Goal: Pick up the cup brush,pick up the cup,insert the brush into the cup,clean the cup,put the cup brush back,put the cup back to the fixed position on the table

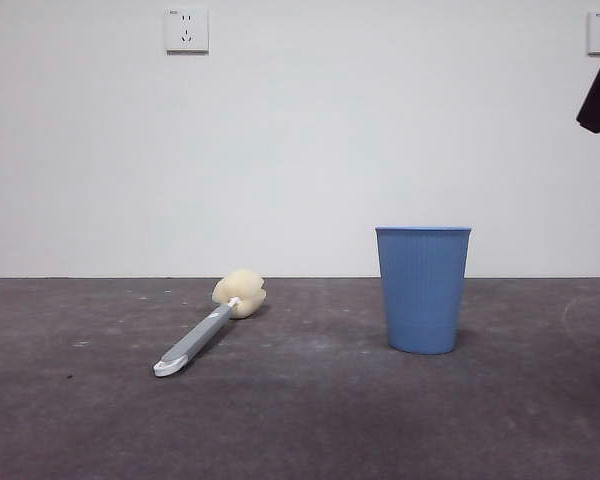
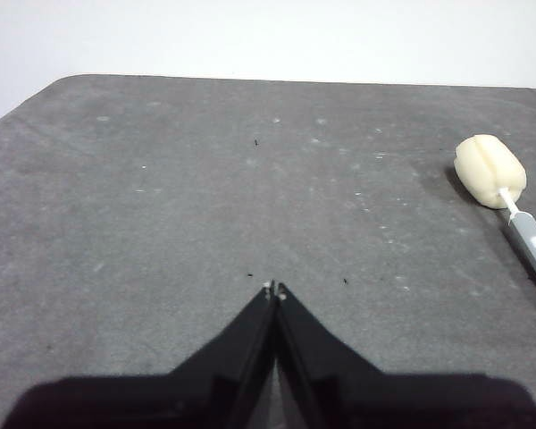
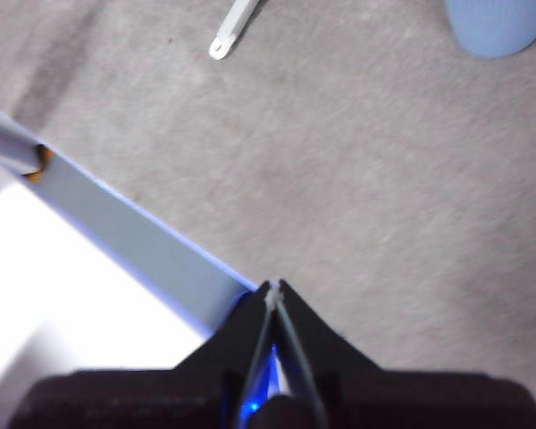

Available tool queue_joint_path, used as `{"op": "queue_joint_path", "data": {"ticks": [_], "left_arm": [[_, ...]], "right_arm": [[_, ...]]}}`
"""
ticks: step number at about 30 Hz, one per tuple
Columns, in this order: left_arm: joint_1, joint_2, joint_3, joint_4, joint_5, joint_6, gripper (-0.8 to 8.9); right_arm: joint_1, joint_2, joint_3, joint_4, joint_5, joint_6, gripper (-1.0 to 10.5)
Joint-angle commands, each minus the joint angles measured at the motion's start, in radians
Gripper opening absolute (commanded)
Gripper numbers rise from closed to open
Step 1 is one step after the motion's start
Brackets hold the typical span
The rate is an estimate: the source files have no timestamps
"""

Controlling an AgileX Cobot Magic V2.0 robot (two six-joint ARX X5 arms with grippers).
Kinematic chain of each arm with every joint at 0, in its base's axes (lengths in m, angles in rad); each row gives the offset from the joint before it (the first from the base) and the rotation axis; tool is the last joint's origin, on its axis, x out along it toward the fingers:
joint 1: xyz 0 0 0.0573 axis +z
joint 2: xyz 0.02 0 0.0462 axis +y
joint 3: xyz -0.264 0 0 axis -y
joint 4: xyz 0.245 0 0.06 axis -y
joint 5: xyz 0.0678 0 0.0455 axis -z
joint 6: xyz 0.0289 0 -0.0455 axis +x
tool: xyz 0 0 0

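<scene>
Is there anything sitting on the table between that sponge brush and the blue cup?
No. In the front view, only bare table lies between the cup brush and the cup.

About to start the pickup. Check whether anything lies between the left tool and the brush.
Nothing visible does. In the left wrist view only bare table lies between the left tool, shut and holding nothing, and the brush. The cup stands apart from the brush, on its other side.

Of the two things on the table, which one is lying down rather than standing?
The cup brush: it lies flat on the table, sponge head away from the camera. The blue cup stands upright, mouth up.
</scene>
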Motion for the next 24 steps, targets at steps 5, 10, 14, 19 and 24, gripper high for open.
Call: {"op": "queue_joint_path", "data": {"ticks": [5,10,14,19,24], "left_arm": [[0.003,-0.002,-0.009,-0.006,0.007,-0.006,-0.03],[0.003,-0.003,-0.009,-0.006,0.007,-0.006,-0.03],[0.003,-0.003,-0.009,-0.006,0.007,-0.006,-0.03],[0.003,-0.002,-0.009,-0.006,0.007,-0.006,-0.03],[0.003,-0.003,-0.009,-0.006,0.007,-0.006,-0.03]], "right_arm": [[-0.16,-0.138,-0.014,0.132,0.022,-0.216,0.0],[-0.376,-0.29,-0.117,0.278,0.025,-0.237,0.0],[-0.467,-0.412,-0.252,0.432,0.025,-0.238,0.0],[-0.508,-0.549,-0.445,0.626,0.031,-0.237,0.0],[-0.51,-0.647,-0.582,0.696,0.032,-0.237,0.0]]}}
